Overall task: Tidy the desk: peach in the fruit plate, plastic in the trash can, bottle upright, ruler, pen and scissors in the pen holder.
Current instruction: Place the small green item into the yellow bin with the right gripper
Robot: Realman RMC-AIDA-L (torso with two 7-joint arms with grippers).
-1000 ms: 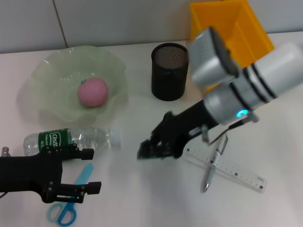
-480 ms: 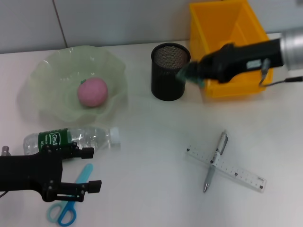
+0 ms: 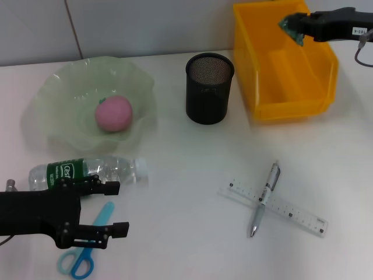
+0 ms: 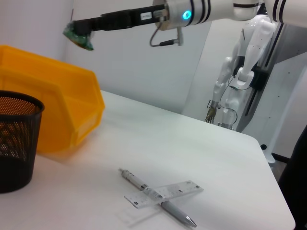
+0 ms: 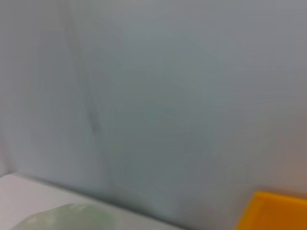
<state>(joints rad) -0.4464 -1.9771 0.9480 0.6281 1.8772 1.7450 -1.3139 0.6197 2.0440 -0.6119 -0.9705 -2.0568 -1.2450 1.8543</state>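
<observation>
Up in the top right of the head view, the right gripper [image 3: 289,24] is clamped on a crumpled green plastic scrap [image 3: 291,27] above the yellow plastic bin [image 3: 291,102]. The pink peach [image 3: 113,113] sits in the pale green wavy plate [image 3: 58,81] at upper left; the black mesh pen holder [image 3: 209,87] stands centre. At lower left, the left gripper [image 3: 113,210] gapes wide beside the lying clear bottle [image 3: 87,170].

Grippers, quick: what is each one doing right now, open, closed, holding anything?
Left gripper: open, holding nothing, low over the scissors.
Right gripper: closed on a green plastic scrap, above the yellow bin.
</observation>
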